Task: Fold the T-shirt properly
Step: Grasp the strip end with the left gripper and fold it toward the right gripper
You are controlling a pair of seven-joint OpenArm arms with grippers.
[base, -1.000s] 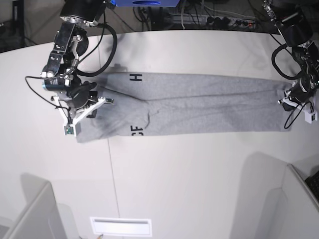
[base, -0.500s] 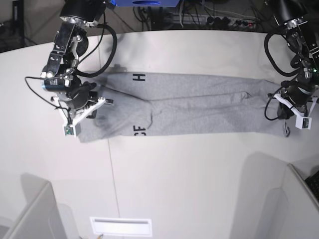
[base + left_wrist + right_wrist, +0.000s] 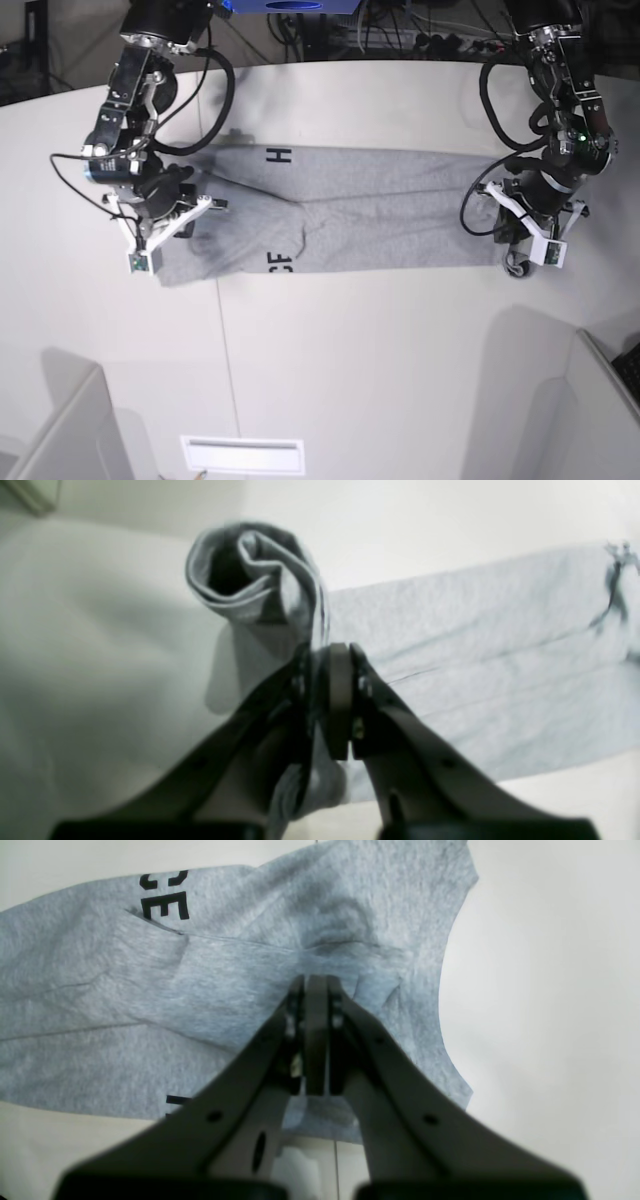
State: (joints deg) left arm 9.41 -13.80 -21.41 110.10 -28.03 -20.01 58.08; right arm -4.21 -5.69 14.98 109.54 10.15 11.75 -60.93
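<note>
Two grippers at work on one long grey band of cloth. Nearest in the left wrist view, left gripper [image 3: 334,700] with jaws pressed nearly together on a pinch of T-shirt [image 3: 475,680], a strip of grey fabric caught between the pads and trailing down below them. Just beyond the tips, a rolled, tube-like end of the same cloth lifted off the surface, its hollow mouth turned toward the camera. Farther off, the rest of the garment lying flat and stretching away to the right across the pale table [image 3: 100,655]. Nearest in the right wrist view, right gripper [image 3: 315,1040] fully closed, fingertips hovering well above T-shirt [image 3: 225,990]; nothing visibly lifted there, so hard to tell whether cloth sits between the pads. Past the tips, black block letters near the upper edge of the fabric, and a curved free edge of cloth to the right. From the base view, T-shirt [image 3: 380,225] spread as a narrow horizontal strip across the middle of table [image 3: 350,380], right gripper [image 3: 172,222] over its left end, left gripper [image 3: 520,245] at its right end, black letters showing near the left third.
</note>
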